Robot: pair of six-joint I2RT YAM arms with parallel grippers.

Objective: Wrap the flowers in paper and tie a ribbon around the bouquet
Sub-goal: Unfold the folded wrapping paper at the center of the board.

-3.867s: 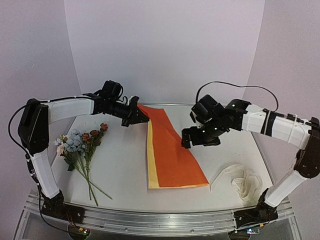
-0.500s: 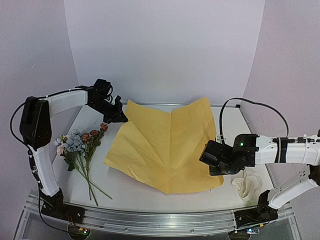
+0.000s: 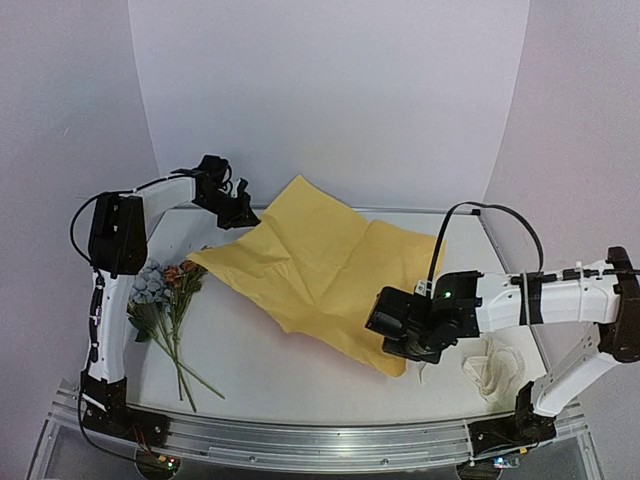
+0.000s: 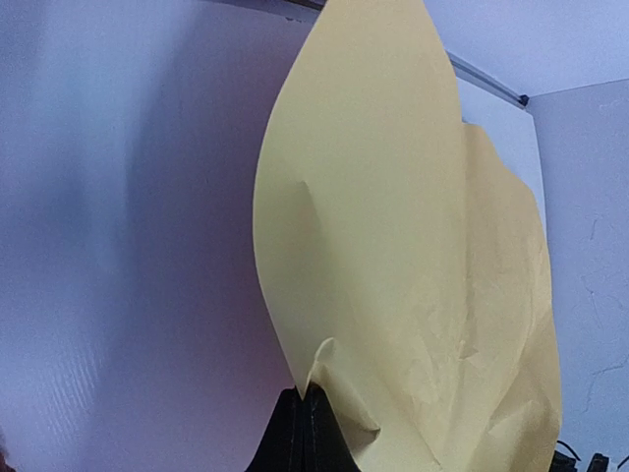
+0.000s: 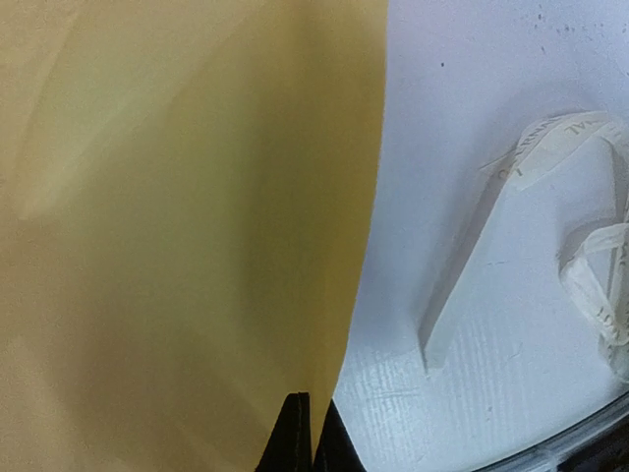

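Observation:
The paper hangs spread between both arms, pale yellow side up, sagging onto the table. My left gripper is shut on its far left corner; in the left wrist view the fingertips pinch a curled edge of the paper. My right gripper is shut on the near right corner, its jaws closed on the paper's edge. The flowers lie at the left, their heads next to the paper's left tip. The ribbon lies loosely heaped at the right, with one strand of this ribbon just beside the paper.
The white table ends in a metal rail at the front. Pale walls close the back and both sides. The flower stems reach toward the front right.
The folded, orange-side-up paper now hangs unfolded, yellow side up. In the last half second my right gripper carried its corner left and the left tip swung toward the flowers.

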